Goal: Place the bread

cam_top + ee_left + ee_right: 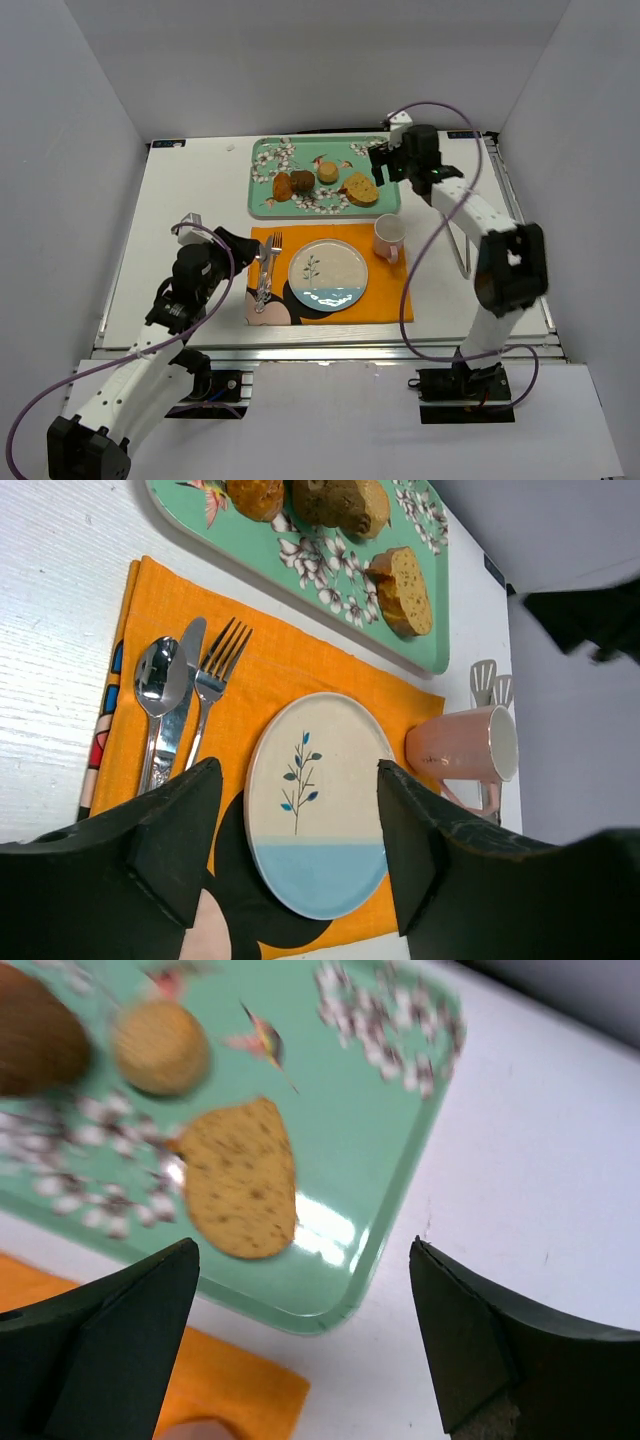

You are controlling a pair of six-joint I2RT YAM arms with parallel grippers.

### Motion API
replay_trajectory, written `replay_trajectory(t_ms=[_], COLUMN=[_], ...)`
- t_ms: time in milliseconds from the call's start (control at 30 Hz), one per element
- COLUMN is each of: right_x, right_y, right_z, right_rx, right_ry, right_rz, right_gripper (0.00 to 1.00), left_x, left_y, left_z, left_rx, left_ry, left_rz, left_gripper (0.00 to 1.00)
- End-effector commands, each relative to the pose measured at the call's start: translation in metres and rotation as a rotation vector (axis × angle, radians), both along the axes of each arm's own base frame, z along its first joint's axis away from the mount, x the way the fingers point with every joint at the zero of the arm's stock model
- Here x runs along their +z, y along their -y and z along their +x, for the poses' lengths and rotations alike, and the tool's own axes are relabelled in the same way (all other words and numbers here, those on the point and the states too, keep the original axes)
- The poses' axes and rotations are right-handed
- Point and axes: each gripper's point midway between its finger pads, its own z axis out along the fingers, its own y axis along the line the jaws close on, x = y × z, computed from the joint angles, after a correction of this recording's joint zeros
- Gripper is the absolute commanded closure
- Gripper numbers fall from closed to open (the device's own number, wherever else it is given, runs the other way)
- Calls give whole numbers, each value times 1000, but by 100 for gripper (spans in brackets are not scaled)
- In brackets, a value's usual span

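Note:
The bread is the golden slice at the right of the green floral tray, beside a small round tan bun. In the right wrist view the slice lies up and left of my fingers. My right gripper is open and empty, hovering over the tray's right end; in its own view it is over the tray's corner. My left gripper is open and empty above the placemat's left side, and in its view the jaws frame the round plate. The plate holds nothing.
On the tray lie a golden bread slice, a dark brown lump and a golden piece. The orange placemat carries the cutlery and a pink mug. Metal tongs lie at the right.

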Motion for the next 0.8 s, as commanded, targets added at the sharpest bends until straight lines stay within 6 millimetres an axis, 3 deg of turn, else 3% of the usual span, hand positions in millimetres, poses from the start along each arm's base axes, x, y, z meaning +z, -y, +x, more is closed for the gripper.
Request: replay_trajectory(t_ms=[0, 33, 67, 100, 133, 167, 200, 267, 300, 333, 367, 400, 433, 467, 600, 667, 733, 767], right_x=[58, 57, 75, 51, 49, 39, 28, 3, -4, -17, -22, -30, -43, -53, -77, -108, -114, -129], right_y=[31, 41, 35, 65, 75, 85, 111, 128, 147, 155, 172, 180, 186, 200, 223, 236, 232, 228], right_z=[-35, -47, -73, -85, -90, -100, -103, -121, -124, -131, -130, -131, -136, -137, -128, -121, -112, -111], right_rx=[53, 91, 255, 258, 258, 251, 198, 170, 121, 96, 26, -14, -42, -112, -277, -363, -359, -347], right_ry=[118, 128, 175, 136, 146, 94, 45, -69, -89, -118, -113, -121, -148, -172, -222, -323, -362, -410], right_rz=[110, 96, 120, 89, 91, 101, 106, 133, 136, 129, 69, 36, 13, -32, -88, -120, -88, -64], right_gripper=[11, 11, 11, 15, 20, 36, 51, 83, 81, 76, 50, 32, 18, 11, 11, 11, 11, 14], left_x=[30, 30, 33, 32, 34, 35, 35, 37, 36, 35, 34, 34, 35, 34, 26, 23, 21, 20], left_y=[0, 1, 1, 2, 1, 1, 1, 4, 4, 4, 4, 5, 4, 4, 5, 5, 1, -1], left_z=[8, 8, 9, 11, 12, 13, 14, 15, 16, 17, 17, 17, 16, 16, 13, 11, 8, 6], left_rx=[9, 6, 3, 2, 6, 6, 7, -2, -4, -4, -6, -8, -7, -7, -15, -22, -13, -6], left_ry=[79, 79, 88, 85, 89, 91, 94, 104, 104, 100, 97, 98, 101, 104, 96, 87, 81, 82], left_rz=[-9, -7, -6, -4, -1, 0, 1, -5, -4, -3, 1, 2, 3, 2, -3, 5, 18, 20], left_gripper=[32, 38, 50, 84, 99, 100, 100, 100, 93, 68, 56, 46, 36, 34, 32, 32, 31, 31])
